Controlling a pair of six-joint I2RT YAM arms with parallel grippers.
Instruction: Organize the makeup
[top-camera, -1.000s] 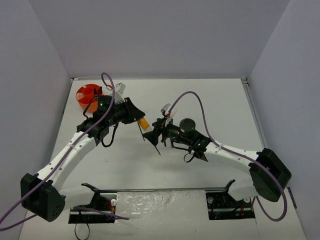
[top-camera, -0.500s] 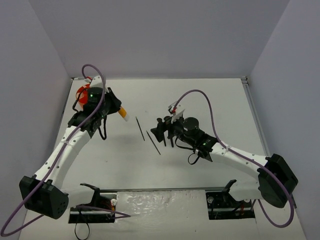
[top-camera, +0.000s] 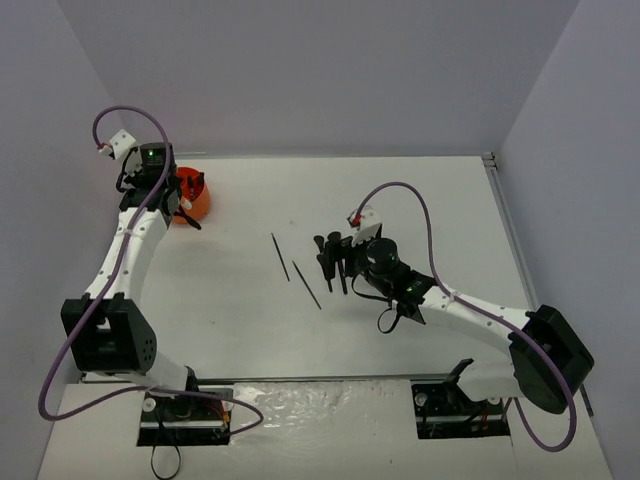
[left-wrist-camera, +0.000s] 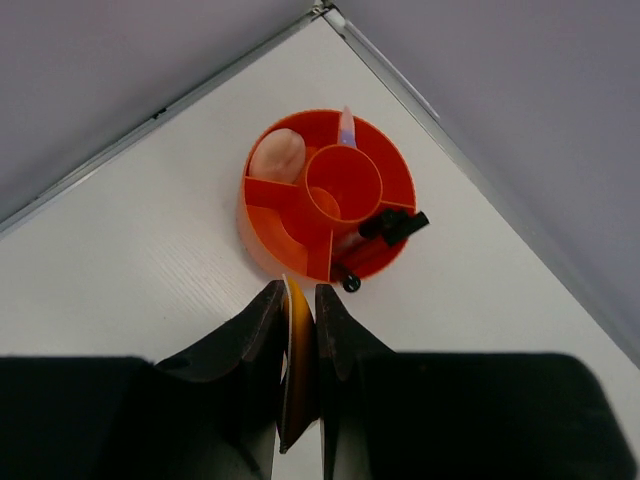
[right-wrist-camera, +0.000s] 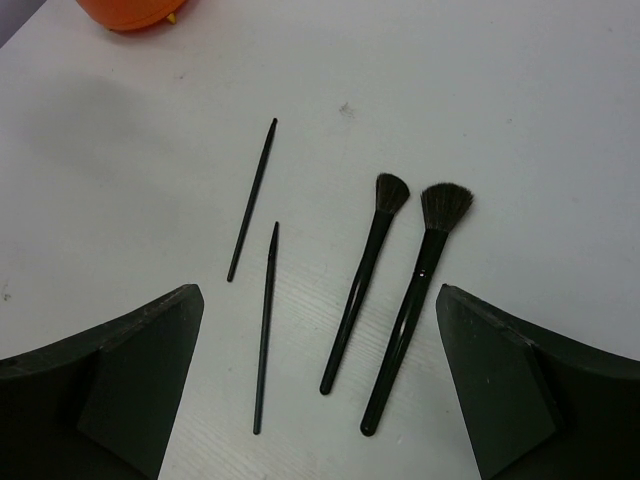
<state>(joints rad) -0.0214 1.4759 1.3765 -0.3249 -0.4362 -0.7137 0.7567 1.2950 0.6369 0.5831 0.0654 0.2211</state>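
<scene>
My left gripper (left-wrist-camera: 297, 292) is shut on the orange-white tube (left-wrist-camera: 296, 350), held just in front of the orange holder (left-wrist-camera: 270, 250). It sits beside the holder (top-camera: 198, 202) at the back left in the top view (top-camera: 180, 205). The holder has a pink compact (left-wrist-camera: 277, 155), a lilac stick (left-wrist-camera: 346, 125) and black and red items (left-wrist-camera: 390, 228) in it. My right gripper (right-wrist-camera: 320, 390) is open above two black brushes (right-wrist-camera: 362, 285) (right-wrist-camera: 415, 305). Two thin black pencils (right-wrist-camera: 251, 200) (right-wrist-camera: 265, 327) lie to their left, and also show in the top view (top-camera: 280, 257) (top-camera: 307, 284).
The table's raised back edge (left-wrist-camera: 150, 120) and grey walls close in behind the holder. The holder also shows at the top left of the right wrist view (right-wrist-camera: 135, 12). A purple cable (top-camera: 400, 195) loops over the right arm.
</scene>
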